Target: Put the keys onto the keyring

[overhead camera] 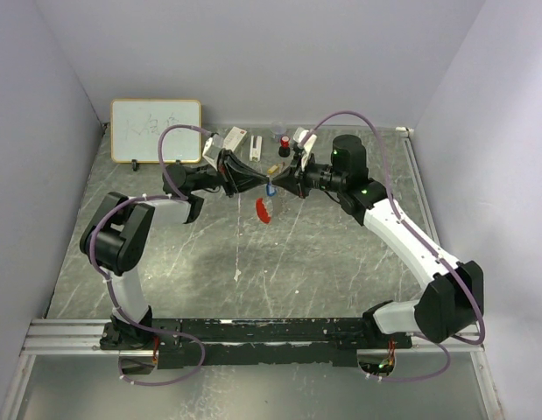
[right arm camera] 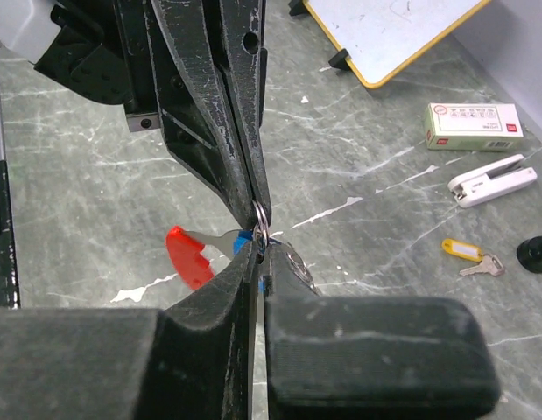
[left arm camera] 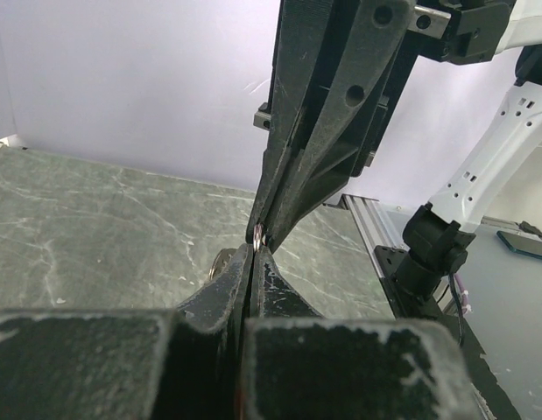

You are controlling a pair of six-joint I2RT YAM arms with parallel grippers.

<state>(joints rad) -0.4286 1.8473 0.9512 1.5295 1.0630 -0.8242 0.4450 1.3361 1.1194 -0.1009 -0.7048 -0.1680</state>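
Note:
Both grippers meet tip to tip above the middle of the table. The keyring [right arm camera: 260, 213] is a thin silvery ring, with its red tag [right arm camera: 186, 257] hanging below to the left; the red tag [overhead camera: 264, 210] also shows from above. My left gripper [left arm camera: 255, 251] is shut on the keyring [left arm camera: 256, 234]. My right gripper [right arm camera: 262, 249] is shut on the ring too, right above the blue key [right arm camera: 244, 241]. A sliver of blue shows between its fingers. A second small key [right arm camera: 481, 267] lies on the table, joined to a yellow tag [right arm camera: 463, 251].
At the back of the table stand a whiteboard [overhead camera: 156, 130], a white box [right arm camera: 474, 125], a white stapler [right arm camera: 492, 179] and a red-and-black cylinder [overhead camera: 285, 139]. Grey walls enclose the marbled tabletop [overhead camera: 297, 262] on three sides.

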